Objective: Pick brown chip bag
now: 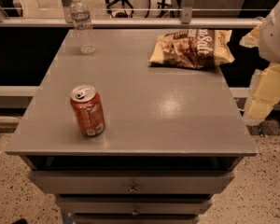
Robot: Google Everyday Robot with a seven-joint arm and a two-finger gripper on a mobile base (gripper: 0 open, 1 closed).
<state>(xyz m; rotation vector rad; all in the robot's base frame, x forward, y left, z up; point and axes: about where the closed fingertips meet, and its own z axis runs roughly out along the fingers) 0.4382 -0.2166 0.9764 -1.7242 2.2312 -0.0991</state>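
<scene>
Plainly, the chip bag [192,48] lies flat, far right on the desk [144,106]. It is likely light, crinkly and slippery, so pinch a crimped end. The claw [263,97] hangs beyond the right edge, open.

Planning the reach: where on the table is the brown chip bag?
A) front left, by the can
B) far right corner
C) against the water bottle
B: the brown chip bag lies flat at the far right corner of the table; the gripper hangs beyond its right edge, clear of the bag.
</scene>
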